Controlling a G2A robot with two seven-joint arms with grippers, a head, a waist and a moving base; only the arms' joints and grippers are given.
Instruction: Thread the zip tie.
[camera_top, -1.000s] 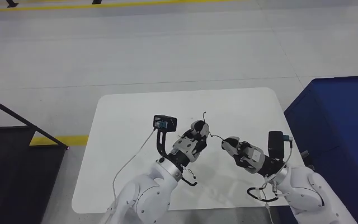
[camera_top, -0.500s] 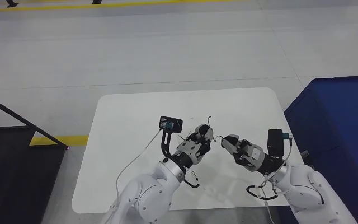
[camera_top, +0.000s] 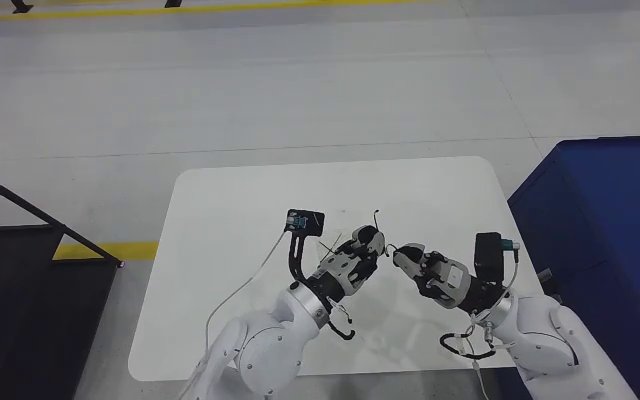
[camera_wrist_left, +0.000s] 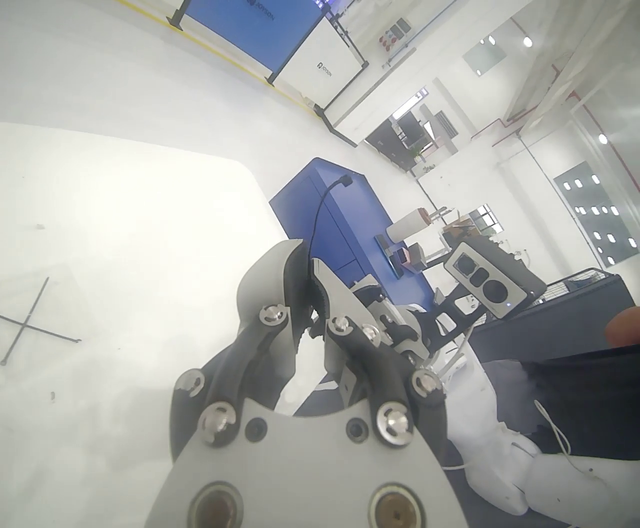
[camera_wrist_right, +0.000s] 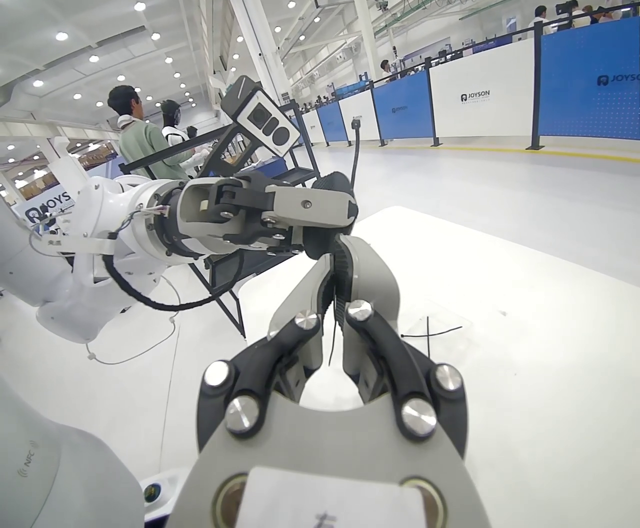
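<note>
A thin black zip tie (camera_top: 376, 220) hangs between my two grippers above the white table (camera_top: 220, 250). My left gripper (camera_top: 366, 240) is shut on it, and the head end (camera_wrist_left: 344, 181) stands up out of the fingers. In the right wrist view that same end of the zip tie (camera_wrist_right: 355, 150) rises above the left gripper (camera_wrist_right: 345, 202). Just beside it, my right gripper (camera_top: 404, 256) is shut on the tie's thin tail, a strand of which shows between its fingers (camera_wrist_right: 350, 270). The two sets of fingertips almost touch.
Two spare zip ties (camera_wrist_left: 25, 325) lie crossed on the table, also seen as spare zip ties (camera_wrist_right: 430, 332) beyond the right gripper. A blue cabinet (camera_top: 590, 200) stands off the table's right edge and a dark frame (camera_top: 40, 290) off its left.
My left gripper has moved right, closing most of the gap to the right gripper. The right gripper has shifted slightly toward it. Both keep hold of the tie.
</note>
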